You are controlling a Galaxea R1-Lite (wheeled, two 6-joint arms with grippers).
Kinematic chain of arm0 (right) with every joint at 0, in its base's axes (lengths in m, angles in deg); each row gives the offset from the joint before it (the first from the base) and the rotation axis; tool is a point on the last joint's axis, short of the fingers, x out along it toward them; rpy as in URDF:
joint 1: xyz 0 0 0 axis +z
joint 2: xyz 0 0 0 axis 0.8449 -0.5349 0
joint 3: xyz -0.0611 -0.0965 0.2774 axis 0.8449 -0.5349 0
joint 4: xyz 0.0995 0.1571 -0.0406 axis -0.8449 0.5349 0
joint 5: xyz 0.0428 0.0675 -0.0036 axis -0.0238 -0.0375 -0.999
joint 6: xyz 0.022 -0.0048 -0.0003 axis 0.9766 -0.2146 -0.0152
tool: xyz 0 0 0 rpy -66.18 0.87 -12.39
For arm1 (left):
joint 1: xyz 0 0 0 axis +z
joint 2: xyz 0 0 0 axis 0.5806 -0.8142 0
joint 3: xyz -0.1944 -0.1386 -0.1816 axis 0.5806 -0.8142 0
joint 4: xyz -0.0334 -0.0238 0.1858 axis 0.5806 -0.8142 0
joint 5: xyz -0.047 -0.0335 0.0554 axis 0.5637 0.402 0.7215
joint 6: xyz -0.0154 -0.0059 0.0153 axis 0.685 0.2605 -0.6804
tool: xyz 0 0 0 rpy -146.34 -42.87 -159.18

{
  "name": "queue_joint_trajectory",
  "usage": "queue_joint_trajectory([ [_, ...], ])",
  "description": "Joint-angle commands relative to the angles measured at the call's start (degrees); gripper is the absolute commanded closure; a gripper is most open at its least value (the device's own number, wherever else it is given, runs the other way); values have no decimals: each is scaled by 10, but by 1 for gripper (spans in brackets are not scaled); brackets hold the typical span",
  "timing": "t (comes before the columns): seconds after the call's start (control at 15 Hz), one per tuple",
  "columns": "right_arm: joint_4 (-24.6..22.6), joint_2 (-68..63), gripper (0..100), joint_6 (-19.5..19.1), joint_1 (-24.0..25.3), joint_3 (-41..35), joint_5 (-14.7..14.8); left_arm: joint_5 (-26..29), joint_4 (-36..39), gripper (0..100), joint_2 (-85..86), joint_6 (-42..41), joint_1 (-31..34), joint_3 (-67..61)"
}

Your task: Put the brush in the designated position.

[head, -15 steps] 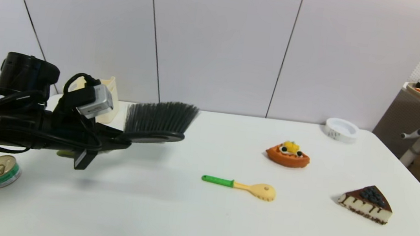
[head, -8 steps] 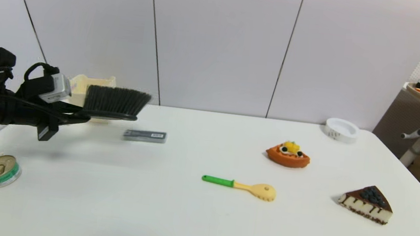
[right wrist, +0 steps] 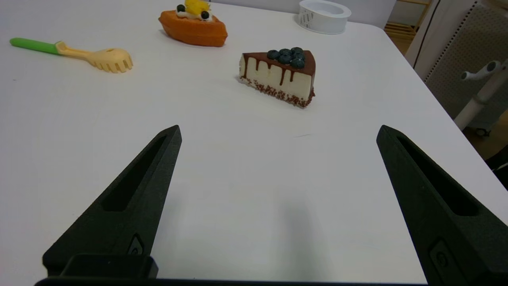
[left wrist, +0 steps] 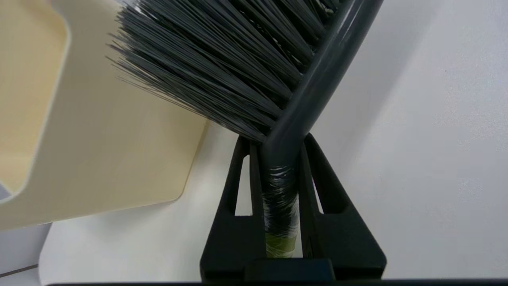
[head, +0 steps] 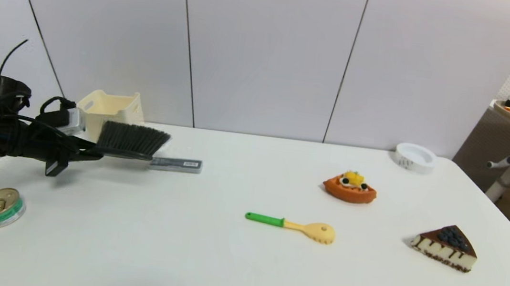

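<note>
Cream bin and grey bar crowd the brush

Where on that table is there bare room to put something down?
The near strip between the tin can and the cake slice, and the far middle. Crowded: far left, around the cream bin, the brush and the grey bar.

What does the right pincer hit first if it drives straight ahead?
Probably the cake slice: it lies nearest ahead between the open right pincer fingers' line, with bare table before it. Depth is uncertain.
</note>
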Motion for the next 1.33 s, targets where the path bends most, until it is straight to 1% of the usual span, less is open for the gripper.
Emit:
queue_joint_trajectory([
  [0.07,0,-1,0,-1,0,-1,0,2,-1,100,-43,-4,3,16],
  [0.27,1,-1,0,-1,0,-1,0,2,-1,100,-62,-3,2,28],
  [0.33,0,-1,0,-1,0,-1,0,1,-1,0,-62,-3,4,28],
  [0.53,0,-1,0,-1,0,-1,0,2,-19,0,-60,-3,10,28],
  [0.67,0,-1,0,-1,0,-1,0,1,-56,0,-33,1,13,26],
  [0.73,0,-1,0,-1,0,-1,0,-7,-116,0,1,2,13,27],
  [0.87,0,-1,0,-1,0,-1,0,-48,-294,0,99,24,10,29],
  [0.93,0,-1,0,-1,0,-1,0,-80,-400,0,175,72,-1,28],
  [1.0,0,-1,0,-1,0,-1,0,-101,-448,0,245,121,-14,20],
  [1.07,0,-1,0,-1,0,-1,0,-128,-461,0,329,191,-22,4],
  [1.13,0,-1,0,-1,0,-1,0,-150,-457,0,415,272,-36,-27],
  [1.2,0,-1,0,-1,0,-1,0,-151,-439,0,506,365,-57,-60],
  [1.27,0,-1,0,-1,0,-1,0,-153,-403,0,585,444,-80,-95],
  [1.33,0,-1,0,-1,0,-1,0,-156,-332,0,676,518,-106,-157],
])
